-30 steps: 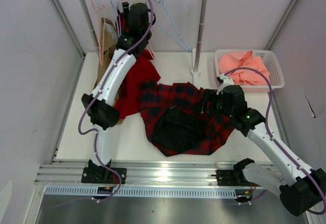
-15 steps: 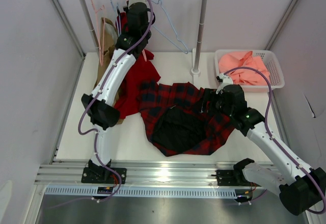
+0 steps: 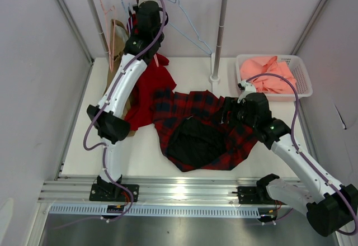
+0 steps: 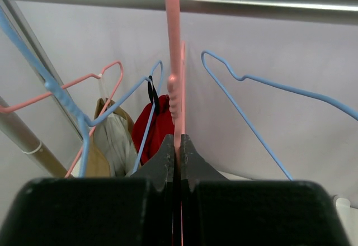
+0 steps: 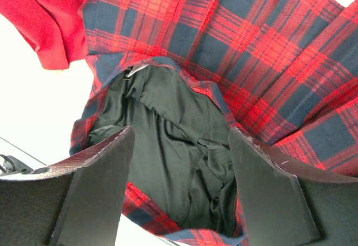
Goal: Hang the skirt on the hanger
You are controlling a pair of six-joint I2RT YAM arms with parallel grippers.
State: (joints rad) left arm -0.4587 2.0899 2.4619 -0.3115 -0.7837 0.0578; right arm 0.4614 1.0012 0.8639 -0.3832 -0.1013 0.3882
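Your left gripper (image 4: 177, 145) is up at the silver clothes rail (image 4: 268, 5), its two black fingers pressed together on the thin pink wire hanger (image 4: 174, 61). The hanger runs straight up from the jaws and across the rail, and from here you can't tell whether its hook is free. Light-blue wire hangers (image 4: 251, 86) hang on either side, close enough to snag. Treat the pink frame as light, springy and slick, because a narrow pinch on thin wire may let it swivel. Down on the white table (image 3: 145, 145), the red and navy plaid skirt (image 3: 193, 109) lies spread out between the two arms. Its black lining (image 5: 162, 112) is turned up in the middle, and its far left edge touches the plain red garment (image 3: 151, 84). Your right gripper (image 5: 180, 140) hovers well above the plaid beside that lining with its fingers wide apart, holding nothing. Expect the skirt to be soft, floppy and fairly weighty for cloth, so it will likely sag and fold wherever you lift it. The lining looks smooth and may slide out of a light pinch. The best hold, as I read it, is the plaid edge bordering the lining opening. Catch the plaid and lining layers together there, not the lining alone.
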